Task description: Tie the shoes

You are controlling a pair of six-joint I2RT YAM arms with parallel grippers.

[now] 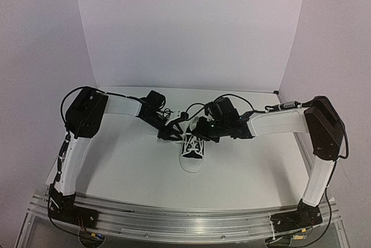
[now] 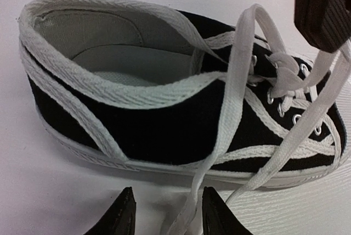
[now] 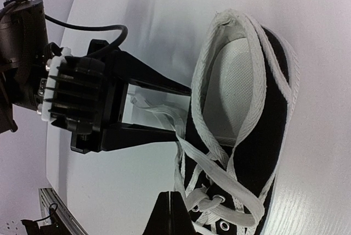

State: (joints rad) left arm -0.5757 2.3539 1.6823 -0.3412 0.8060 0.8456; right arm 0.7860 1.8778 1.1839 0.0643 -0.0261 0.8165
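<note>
The shoe (image 1: 192, 156), a small black sneaker (image 2: 164, 128) with white trim and sole, lies at the table's middle, toe toward the arm bases. My left gripper (image 2: 168, 191) is open at the shoe's side. One white lace (image 2: 237, 92) hangs down from the eyelets and passes between its fingers, close to the right finger (image 2: 216, 213). The right wrist view shows that same left gripper (image 3: 184, 111) straddling the lace end (image 3: 164, 111) beside the shoe (image 3: 274, 108). My right gripper (image 3: 176, 196) is shut over the eyelets, with taut lace strands (image 2: 323, 76) rising to it.
A white table (image 1: 127, 167) carries the shoe, with white walls behind and on both sides. Both arms meet over the shoe, and their grippers (image 1: 174, 131) (image 1: 203, 127) stand close together. A metal rail (image 1: 185, 222) runs along the near edge.
</note>
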